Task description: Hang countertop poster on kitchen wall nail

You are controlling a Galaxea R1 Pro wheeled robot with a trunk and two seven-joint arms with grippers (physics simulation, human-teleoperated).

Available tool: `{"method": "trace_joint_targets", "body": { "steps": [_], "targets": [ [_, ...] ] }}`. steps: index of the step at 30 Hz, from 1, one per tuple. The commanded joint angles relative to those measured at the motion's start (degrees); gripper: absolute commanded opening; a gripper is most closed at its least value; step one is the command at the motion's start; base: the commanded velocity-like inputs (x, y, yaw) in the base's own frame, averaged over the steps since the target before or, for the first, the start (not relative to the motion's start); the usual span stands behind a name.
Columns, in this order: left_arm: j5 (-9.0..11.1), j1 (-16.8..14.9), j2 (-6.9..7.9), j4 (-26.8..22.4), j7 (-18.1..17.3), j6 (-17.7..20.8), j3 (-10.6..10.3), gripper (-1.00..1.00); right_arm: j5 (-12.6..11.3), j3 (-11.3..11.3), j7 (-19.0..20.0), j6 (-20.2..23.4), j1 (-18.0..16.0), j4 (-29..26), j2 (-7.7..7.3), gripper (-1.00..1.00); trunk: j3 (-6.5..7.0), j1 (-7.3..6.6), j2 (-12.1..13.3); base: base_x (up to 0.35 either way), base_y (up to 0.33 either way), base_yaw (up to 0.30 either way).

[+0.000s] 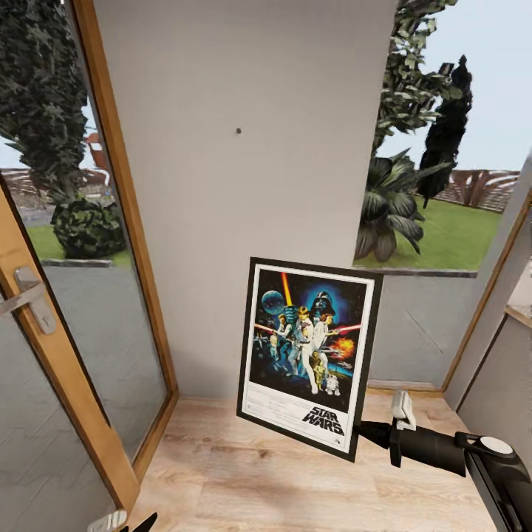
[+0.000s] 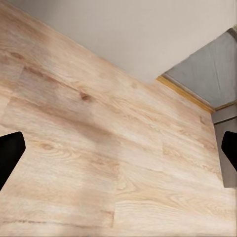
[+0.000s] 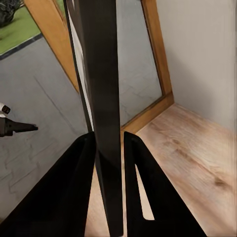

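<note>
We see the poster [image 1: 307,355] held upright in the air, slightly tilted, its artwork facing us and the "STAR WARS" logo at its bottom. It hangs above the wooden floor [image 1: 295,480] and in front of the pale grey wall [image 1: 244,74]. The right gripper [image 1: 367,431] clamps the poster at its lower right corner. In the right wrist view, we see the poster's black frame edge-on [image 3: 103,98], with the two dark fingers [image 3: 69,187] closed against it on either side.

The wall nail [image 1: 238,131] appears as a dark speck on the wall, above the poster and to its left, well apart from the frame's top edge.

In the left wrist view, the left gripper [image 2: 118,153] has its fingertips [image 2: 10,153] set wide apart with nothing between them; beyond them lies the wooden floor.

A wood-framed glass door [image 1: 66,332] stands at the left of the wall, and a window [image 1: 443,185] with garden plants at its right.
</note>
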Motion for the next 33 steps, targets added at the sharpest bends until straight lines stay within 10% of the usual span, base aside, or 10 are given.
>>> {"method": "trace_joint_targets", "body": {
  "steps": [1,33],
  "targets": [
    [-0.47,-0.04,0.01,0.08,-0.14,-0.34,0.45,1.00,-0.18,-0.04,0.31,0.72,-0.05,0.00,0.01,-1.00,-0.06,0.04,-0.08,0.125,0.108,-0.099],
    [-0.47,-0.05,0.01,0.08,-0.14,-0.34,0.48,1.00,-0.18,-0.04,0.31,0.67,-0.05,0.00,0.01,-1.00,-0.04,0.04,-0.08,0.125,0.039,-0.061]
  ]
}}
